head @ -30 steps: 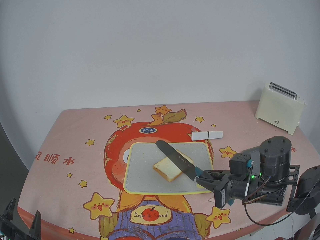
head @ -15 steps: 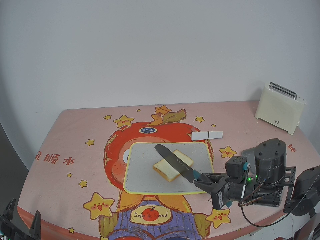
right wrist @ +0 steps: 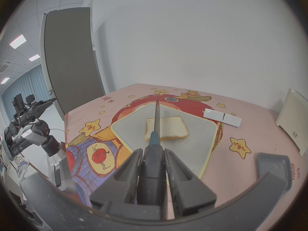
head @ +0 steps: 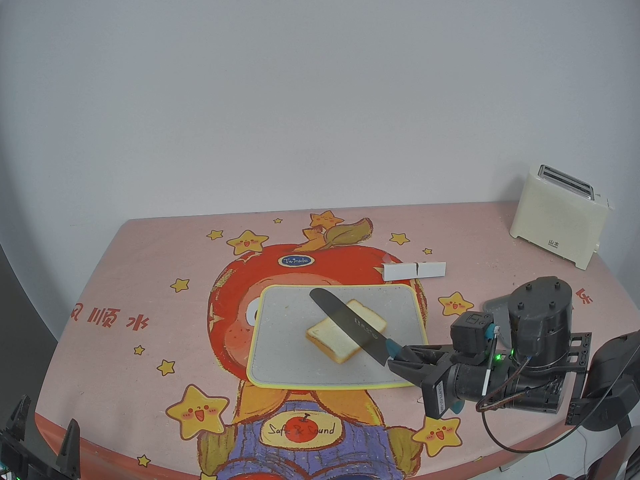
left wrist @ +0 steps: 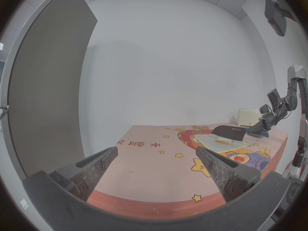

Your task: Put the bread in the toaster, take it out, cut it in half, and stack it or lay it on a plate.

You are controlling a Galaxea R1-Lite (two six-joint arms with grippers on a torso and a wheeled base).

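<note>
One knife (head: 348, 323) across bread (head: 331, 339), mid board (head: 280, 348)

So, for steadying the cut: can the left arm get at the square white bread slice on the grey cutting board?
Probably, with a long reach: the open left gripper hangs beyond the pink table, near-left, nothing between. The black-bladed knife crosses the bread slice.

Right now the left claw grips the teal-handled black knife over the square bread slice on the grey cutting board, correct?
Not quite: the right claw grips the teal-handled black knife over the square bread slice on the grey cutting board, as the head view shows.
</note>
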